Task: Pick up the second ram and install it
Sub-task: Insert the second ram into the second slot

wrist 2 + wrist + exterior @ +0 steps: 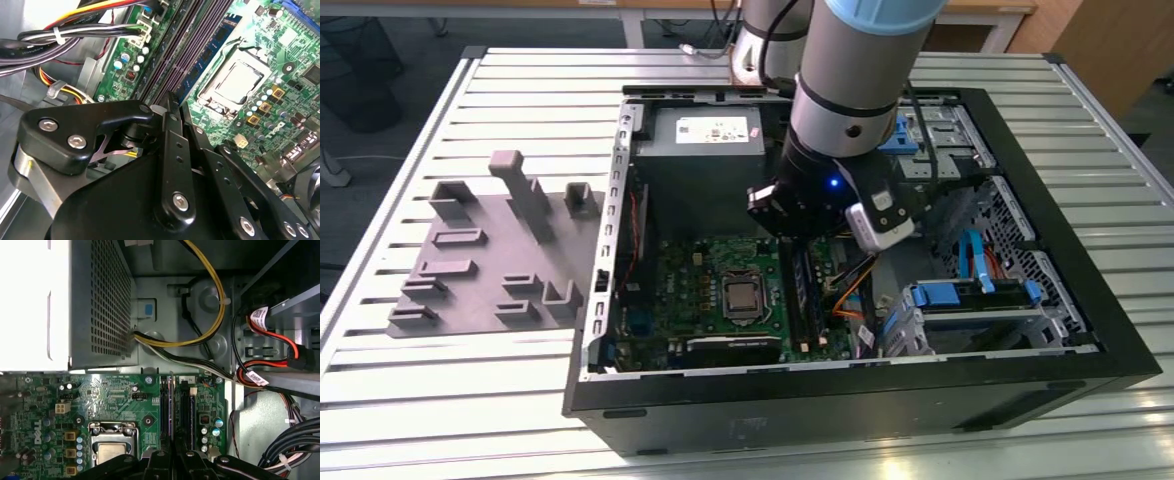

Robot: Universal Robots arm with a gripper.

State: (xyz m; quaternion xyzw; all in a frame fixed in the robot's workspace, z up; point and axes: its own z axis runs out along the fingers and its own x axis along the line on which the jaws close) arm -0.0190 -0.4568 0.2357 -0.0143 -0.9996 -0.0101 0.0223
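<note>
Gripper: I see the gripper (790, 238) low inside the open case (1107, 330), over the slots (803, 300). Its fingers (161, 456) are drawn close on a thin strip, and I read that as clamped on the ram.
Ram: the ram (171, 405) shows edge-on in the first wrist view. It stands in line with the slots and runs in between the fingers. In the second wrist view its blue face with black chips (212, 42) lies between the slots and the CPU socket. I cannot tell if it is fully seated.
In the way: a yellow and black cable bundle (200, 340) loops just beyond the far end of the slots. Red and black cables (272, 335) hang off toward the drive bay. The power supply (707, 130) sits at the far end of the motherboard (700, 290).
Around: the CPU (744, 297) lies just beside the slots on the exterior view's left. Blue drive clips (961, 293) are on the exterior view's right. A grey fixture (494, 260) lies on the table (454, 400), outside the case on the exterior view's left.
Labels: there is a white sticker (716, 128) on the power supply and white tags (257, 315) on the cables. I leave the print unread.
Counts: one arm, one CPU, one power supply, two white tags.
</note>
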